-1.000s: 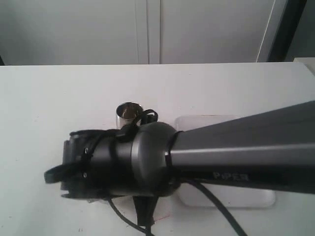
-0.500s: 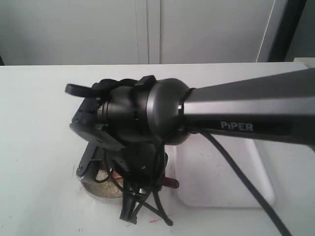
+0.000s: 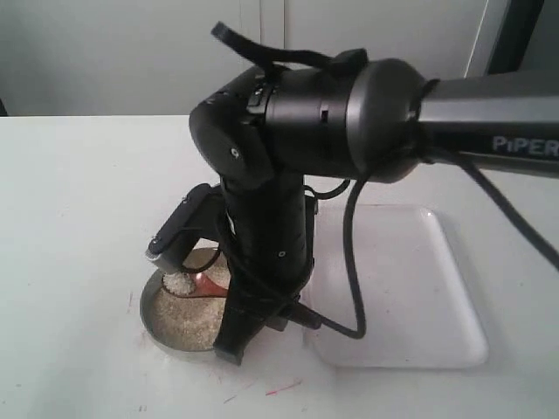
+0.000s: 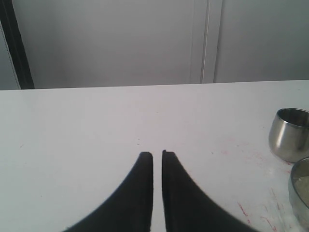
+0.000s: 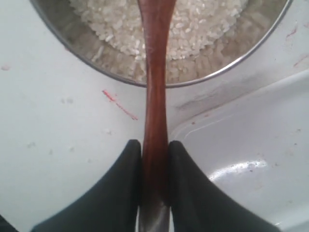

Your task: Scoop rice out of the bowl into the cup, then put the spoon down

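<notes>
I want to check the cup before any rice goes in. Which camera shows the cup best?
The left wrist view: the cup stands upright on the table, nearly whole, only clipped by the frame edge. In the exterior view the right arm hides it. The right wrist view shows the bowl, the rice and the spoon, but no cup.

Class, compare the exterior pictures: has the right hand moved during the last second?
Yes. The right hand has swung upward: its wrist, earlier level with the white tray, now stands above the tray's far edge, fingers pointing down at the bowl.
</notes>
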You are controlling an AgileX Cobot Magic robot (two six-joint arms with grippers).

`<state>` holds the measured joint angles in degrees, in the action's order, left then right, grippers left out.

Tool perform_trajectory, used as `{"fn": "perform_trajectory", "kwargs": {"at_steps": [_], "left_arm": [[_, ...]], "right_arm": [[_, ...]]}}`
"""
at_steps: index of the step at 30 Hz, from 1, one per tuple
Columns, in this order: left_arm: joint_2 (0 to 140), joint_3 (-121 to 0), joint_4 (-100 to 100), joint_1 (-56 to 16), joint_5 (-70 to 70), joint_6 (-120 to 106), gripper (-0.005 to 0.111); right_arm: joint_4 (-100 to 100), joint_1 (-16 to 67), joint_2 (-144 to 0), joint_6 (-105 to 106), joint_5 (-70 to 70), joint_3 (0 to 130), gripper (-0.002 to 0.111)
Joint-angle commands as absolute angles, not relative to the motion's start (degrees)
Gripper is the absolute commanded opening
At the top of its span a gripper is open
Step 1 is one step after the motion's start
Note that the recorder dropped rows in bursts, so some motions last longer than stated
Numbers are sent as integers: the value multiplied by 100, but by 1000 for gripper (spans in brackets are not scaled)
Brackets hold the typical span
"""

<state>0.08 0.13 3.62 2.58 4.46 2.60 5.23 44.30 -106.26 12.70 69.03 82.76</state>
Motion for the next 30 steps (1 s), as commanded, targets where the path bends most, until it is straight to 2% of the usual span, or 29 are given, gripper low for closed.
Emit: {"fn": "perform_trajectory", "kwargs": {"at_steps": [1,16,25,30], "left_arm": [[0,0,383,251,469,281,14],[0,0,383,251,469,281,14],[0,0,383,251,469,281,14],[0,0,383,251,469,281,14]], "right_arm": [[206,4393,-10321,1476,6909,8322,0],[119,4393,-9828,1440,6996,7946,0],[1269,4379,-9739,594,6996,7858,0],[1211,3720,-9891,516,6996,8168,0]]}}
